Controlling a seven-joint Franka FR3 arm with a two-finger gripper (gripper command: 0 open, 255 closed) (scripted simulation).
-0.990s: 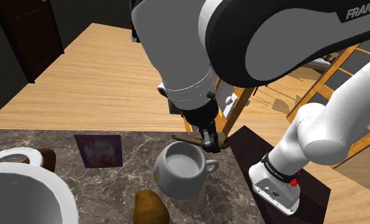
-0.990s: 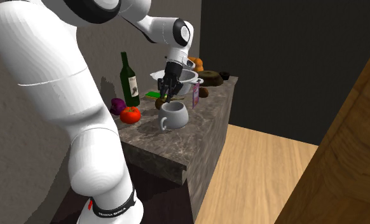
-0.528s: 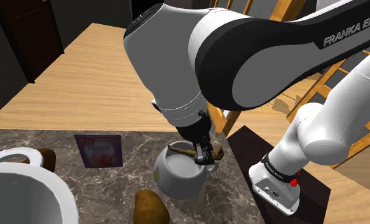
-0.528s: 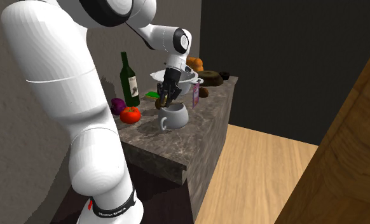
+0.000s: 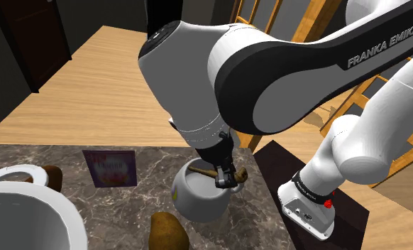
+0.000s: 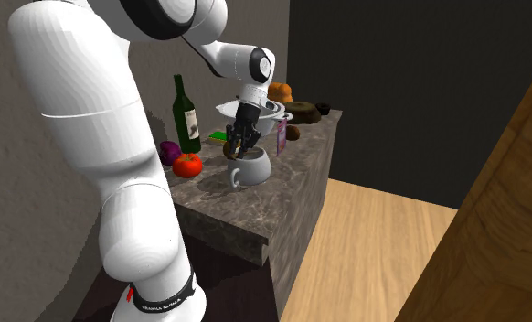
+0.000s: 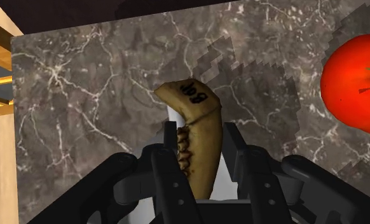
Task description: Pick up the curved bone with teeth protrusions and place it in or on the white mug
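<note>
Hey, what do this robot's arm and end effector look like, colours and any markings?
The arm is built of rounded white shells with dark grey joint sections, one carrying white FRANKA EMIKA lettering. Near its base sit a black band with small white text and a red spot. The all-black end effector has two fingers.

**Arm look, as rendered**
Glossy white Franka arm (image 5: 187, 74), rounded shells, dark grey joint bands (image 5: 283, 82). White "FRANKA EMIKA" lettering (image 5: 381, 46) on one band. Black collar (image 5: 308, 187) with white print low down, red dot (image 5: 328, 204) beside it. Gripper (image 5: 224, 175) all black.
</note>
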